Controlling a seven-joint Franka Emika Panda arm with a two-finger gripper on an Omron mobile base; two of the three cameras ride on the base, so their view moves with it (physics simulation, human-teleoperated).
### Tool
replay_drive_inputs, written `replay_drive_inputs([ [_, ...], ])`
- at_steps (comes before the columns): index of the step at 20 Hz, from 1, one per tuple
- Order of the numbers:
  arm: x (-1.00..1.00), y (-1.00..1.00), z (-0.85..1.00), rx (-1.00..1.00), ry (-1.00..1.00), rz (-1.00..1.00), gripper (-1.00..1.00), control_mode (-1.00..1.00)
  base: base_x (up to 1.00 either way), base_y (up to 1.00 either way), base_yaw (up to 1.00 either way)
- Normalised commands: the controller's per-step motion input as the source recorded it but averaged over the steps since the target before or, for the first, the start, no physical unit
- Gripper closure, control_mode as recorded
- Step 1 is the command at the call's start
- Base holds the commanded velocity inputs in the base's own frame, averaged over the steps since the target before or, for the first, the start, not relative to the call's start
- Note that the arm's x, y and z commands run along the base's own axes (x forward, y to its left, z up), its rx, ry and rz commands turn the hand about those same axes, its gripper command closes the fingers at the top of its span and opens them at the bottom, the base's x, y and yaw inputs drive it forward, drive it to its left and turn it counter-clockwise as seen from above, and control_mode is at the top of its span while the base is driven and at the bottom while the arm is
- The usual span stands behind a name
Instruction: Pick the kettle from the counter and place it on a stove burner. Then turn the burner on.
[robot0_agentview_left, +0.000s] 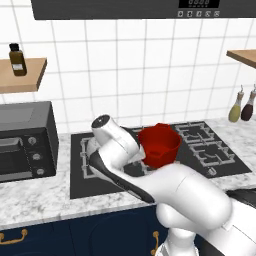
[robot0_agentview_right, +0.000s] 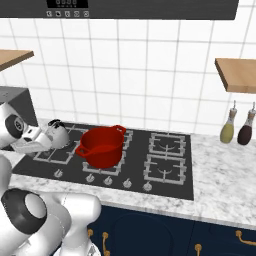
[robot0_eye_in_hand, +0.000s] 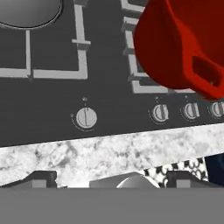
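Kettle, likely light, rigid and slick, safest taken by its top handle, sits on the stove burner left of the red pot; gripper spread, empty.

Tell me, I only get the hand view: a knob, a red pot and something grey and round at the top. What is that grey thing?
Observer: That's the kettle, sitting on the large left stove burner.
Visitor: What's behind the stove?
Observer: A white tiled wall, with a wooden shelf at the right.
Visitor: And left of the stove?
Observer: A dark toaster oven stands on the counter.
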Motion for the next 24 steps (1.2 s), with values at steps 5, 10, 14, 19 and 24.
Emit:
replay_drive_inputs([
  [5,0.01,0.0,-0.55,0.13,0.35,-0.01,-1.0,-1.0,0.0,0.0,0.0],
  [10,0.01,-0.02,-0.4,0.09,0.14,0.0,-1.0,-1.0,0.0,0.0,0.0],
  [14,0.0,-0.01,-0.4,0.03,0.0,0.0,-1.0,-1.0,0.0,0.0,0.0],
  [19,0.08,-0.07,-0.29,0.04,0.0,-0.02,-1.0,-1.0,0.0,0.0,0.0],
  [24,0.3,-0.19,-0.16,0.08,0.0,-0.03,-1.0,-1.0,0.0,0.0,0.0],
])
